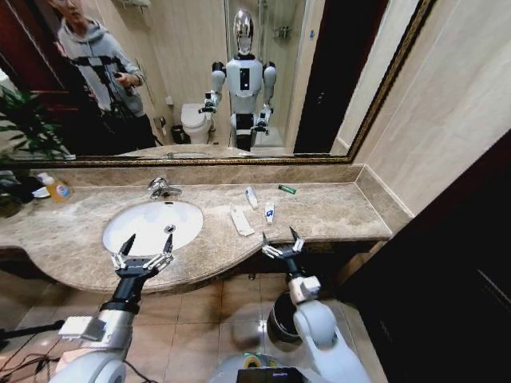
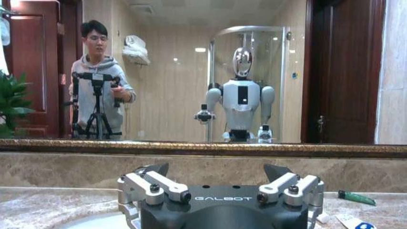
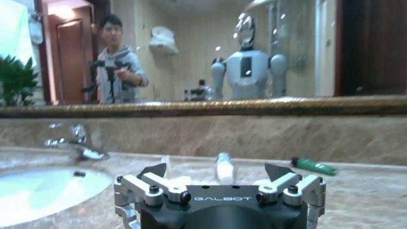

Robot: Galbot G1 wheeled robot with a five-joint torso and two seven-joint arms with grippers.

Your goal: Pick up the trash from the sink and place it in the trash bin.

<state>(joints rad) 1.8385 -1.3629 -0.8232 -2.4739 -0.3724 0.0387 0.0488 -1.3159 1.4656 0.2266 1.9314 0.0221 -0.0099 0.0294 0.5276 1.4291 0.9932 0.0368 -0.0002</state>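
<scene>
The right gripper (image 1: 284,241) hangs with jaws spread wide and empty at the front edge of the marble counter (image 1: 335,211), just short of the trash. Nearest it lie a small white tube with a blue mark (image 1: 270,211) and a flat white packet (image 1: 241,221); a second white tube (image 1: 251,197) and a green stick (image 1: 287,189) lie farther back by the wall. All rest on the surround beside the sink (image 1: 152,226), not in the basin. They look light, thin and slick, best pinched across the middle. The left gripper (image 1: 144,250) is also wide open, over the basin's front rim. The trash bin (image 1: 281,317) stands on the floor below
</scene>
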